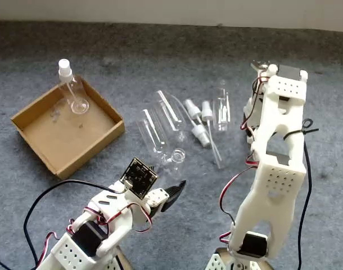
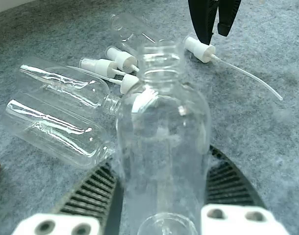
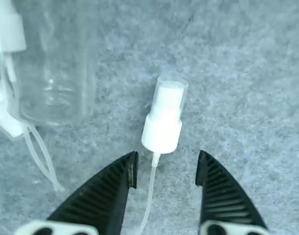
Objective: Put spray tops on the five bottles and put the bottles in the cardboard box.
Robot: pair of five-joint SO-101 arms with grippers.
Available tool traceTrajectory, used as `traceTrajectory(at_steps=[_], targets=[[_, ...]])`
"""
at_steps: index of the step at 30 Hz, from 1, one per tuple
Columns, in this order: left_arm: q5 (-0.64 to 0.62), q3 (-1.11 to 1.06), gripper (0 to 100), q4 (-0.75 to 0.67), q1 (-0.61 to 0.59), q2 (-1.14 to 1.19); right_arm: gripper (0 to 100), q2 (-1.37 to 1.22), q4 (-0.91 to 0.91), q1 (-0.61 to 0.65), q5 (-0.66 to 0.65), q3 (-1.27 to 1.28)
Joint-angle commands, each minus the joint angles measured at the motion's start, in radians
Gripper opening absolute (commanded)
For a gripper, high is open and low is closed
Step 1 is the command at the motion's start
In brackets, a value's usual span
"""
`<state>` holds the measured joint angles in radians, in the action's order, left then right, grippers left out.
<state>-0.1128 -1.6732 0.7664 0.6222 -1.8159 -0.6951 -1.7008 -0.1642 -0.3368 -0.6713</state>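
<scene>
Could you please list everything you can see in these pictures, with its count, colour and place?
cardboard box: one, brown, on the carpet beyond the left arm.
capped bottle: one, clear with a white spray top, in the box's far corner.
held bottle: one, clear, uncapped, in the left gripper.
loose bottles: three, clear, uncapped, on the carpet between the box and the right arm.
spray tops: four, white with thin tubes, on the carpet among the loose bottles.
carpet: one, grey, under everything.
left arm, right arm: two, white, at the near edge.
left gripper: black fingers, shut on the held bottle.
right gripper: black fingers, open over one spray top's tube.
</scene>
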Motion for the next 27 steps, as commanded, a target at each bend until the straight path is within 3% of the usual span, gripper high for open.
traceTrajectory(at_steps=[1, 23, 27], targets=[[0.008, -0.022, 3, 0.003, 0.01, -0.005, 18.2, 0.022, 0.062, 0.012, 0.074, -0.053], [0.008, -0.022, 3, 0.003, 0.01, -0.005, 18.0, -0.154, 0.113, 0.012, 0.074, -0.067], [0.008, -0.022, 3, 0.003, 0.01, -0.005, 18.0, -0.162, 0.104, 0.019, -0.018, -0.128]])
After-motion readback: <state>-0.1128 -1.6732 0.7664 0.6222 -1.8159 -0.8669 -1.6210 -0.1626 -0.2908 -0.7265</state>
